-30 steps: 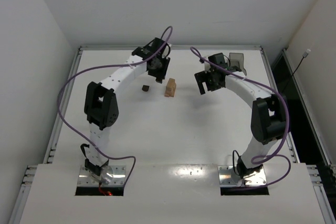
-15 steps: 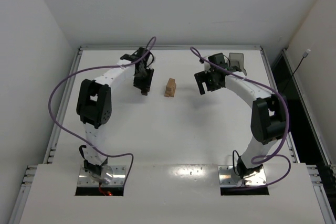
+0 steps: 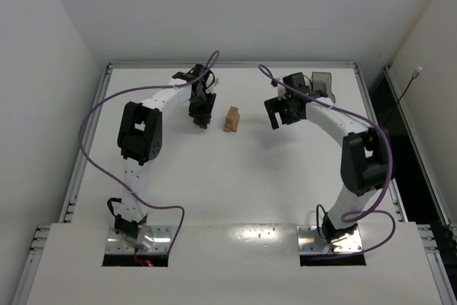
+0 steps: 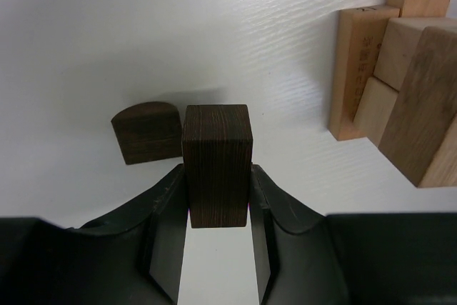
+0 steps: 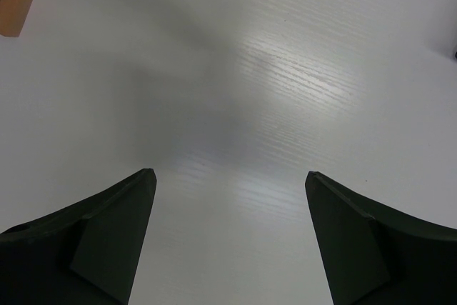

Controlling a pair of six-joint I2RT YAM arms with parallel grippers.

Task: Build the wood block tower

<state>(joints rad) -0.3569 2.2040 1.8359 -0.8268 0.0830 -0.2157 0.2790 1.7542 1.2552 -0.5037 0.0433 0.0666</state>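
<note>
Dark brown rectangular wooden block [image 4: 216, 164] is clamped between left gripper [image 4: 217, 180] fingers, centre of left wrist frame, long axis running bottom-to-top. Dark brown half-round wooden piece [image 4: 146, 131] lies just left of it. Light tan stacked wooden tower [image 4: 389, 69] sits upper right, cut off at the edge. In top view the block is hidden by the gripper. Right gripper [image 5: 228, 241] fingers are spread wide, grasping nothing.

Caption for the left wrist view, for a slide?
Left pincer grips a dark brown block, with the tower standing nearby.
</note>
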